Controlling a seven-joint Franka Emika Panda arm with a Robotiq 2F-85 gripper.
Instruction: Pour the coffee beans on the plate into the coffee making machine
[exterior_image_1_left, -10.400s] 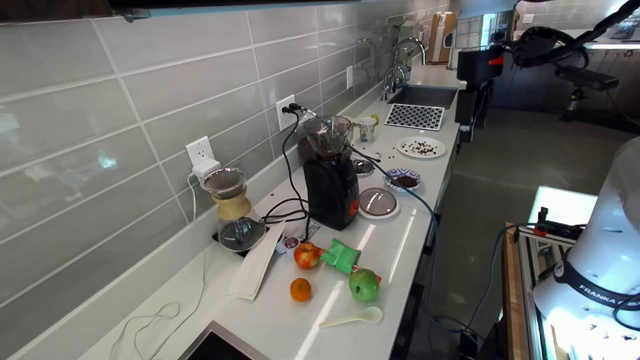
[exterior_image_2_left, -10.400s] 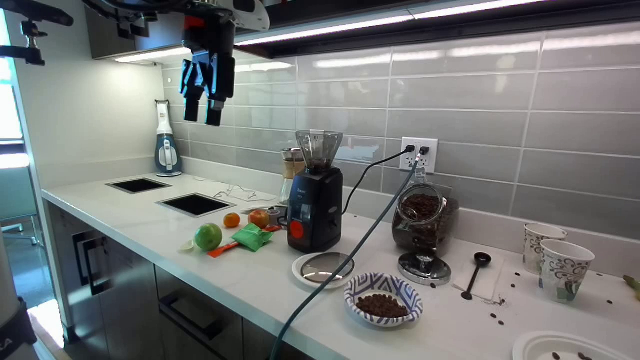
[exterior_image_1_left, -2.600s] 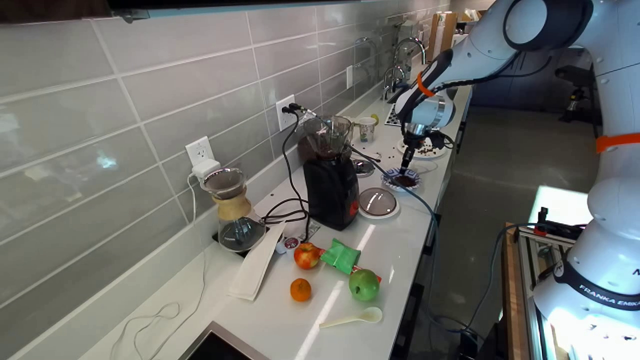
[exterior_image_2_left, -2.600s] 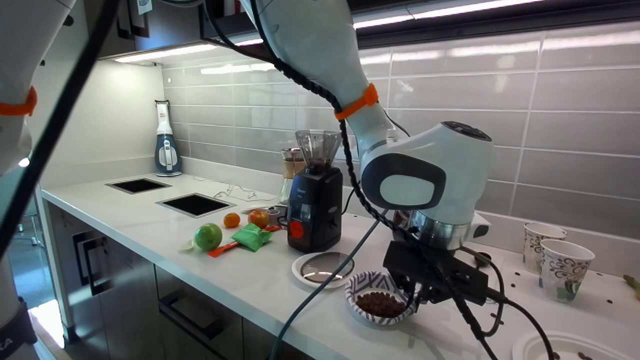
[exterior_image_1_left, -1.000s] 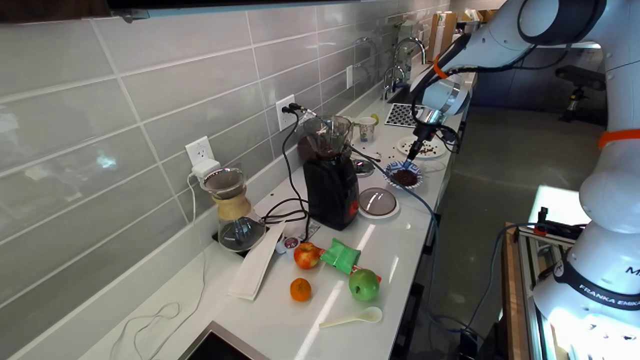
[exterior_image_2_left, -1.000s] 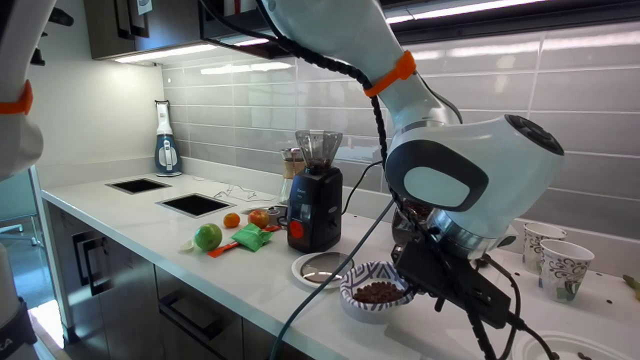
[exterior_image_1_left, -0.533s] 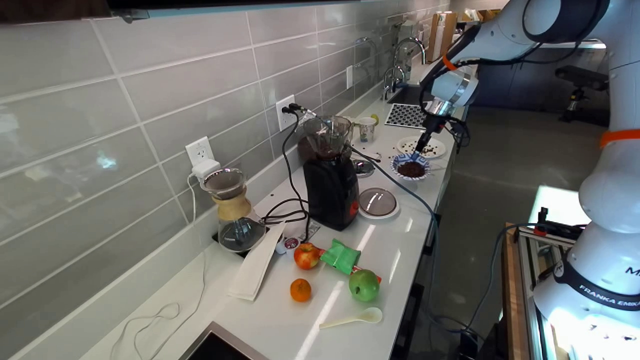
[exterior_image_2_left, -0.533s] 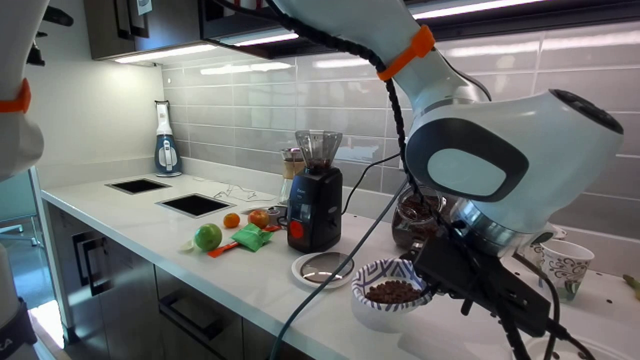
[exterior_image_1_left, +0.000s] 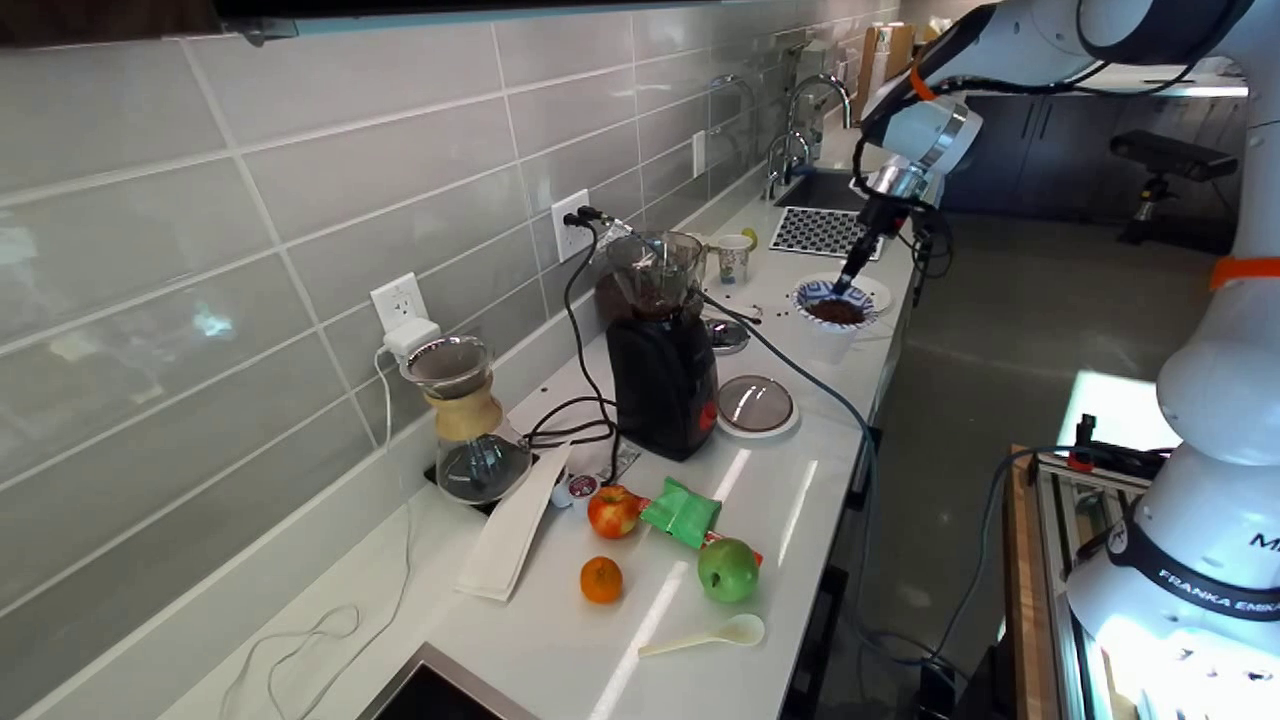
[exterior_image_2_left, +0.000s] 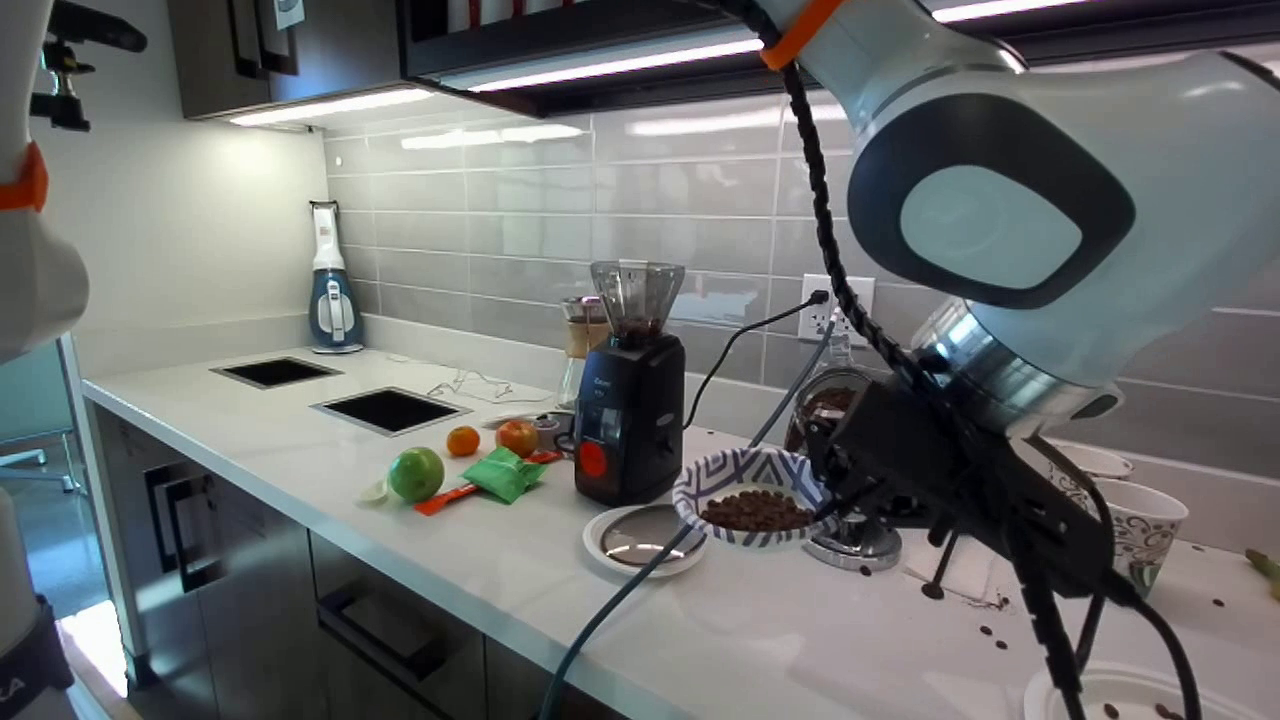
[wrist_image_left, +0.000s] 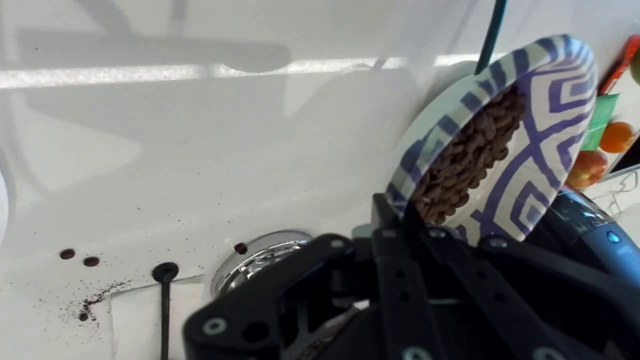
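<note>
My gripper (wrist_image_left: 399, 212) is shut on the rim of the plate (exterior_image_2_left: 735, 465), a deep white dish with a blue-purple pattern. One finger is inside the rim and one outside. The plate hangs above the counter, roughly level in both exterior views. A heap of coffee beans (wrist_image_left: 472, 150) lies in it, some of them near the fingers. The black coffee making machine (exterior_image_2_left: 632, 420) stands against the wall side, with a clear hopper (exterior_image_2_left: 638, 295) on top. In an exterior view the plate (exterior_image_1_left: 802, 300) is beyond the machine, toward the sink, and lower than the hopper.
A cable (exterior_image_2_left: 610, 615) passes behind the held plate and over the counter edge. A lid (exterior_image_2_left: 652, 535) rests on a white dish beside the machine. A jar of beans (exterior_image_2_left: 825, 398), paper cups (exterior_image_2_left: 1150, 530), a scoop (wrist_image_left: 165, 271) and another white plate (exterior_image_2_left: 1040, 690) with scattered beans are nearby.
About ten seconds ago the plate sat on the counter, away from my gripper. Over the last second my gripper has raised it and carried it toward the sink end, beans still inside.
</note>
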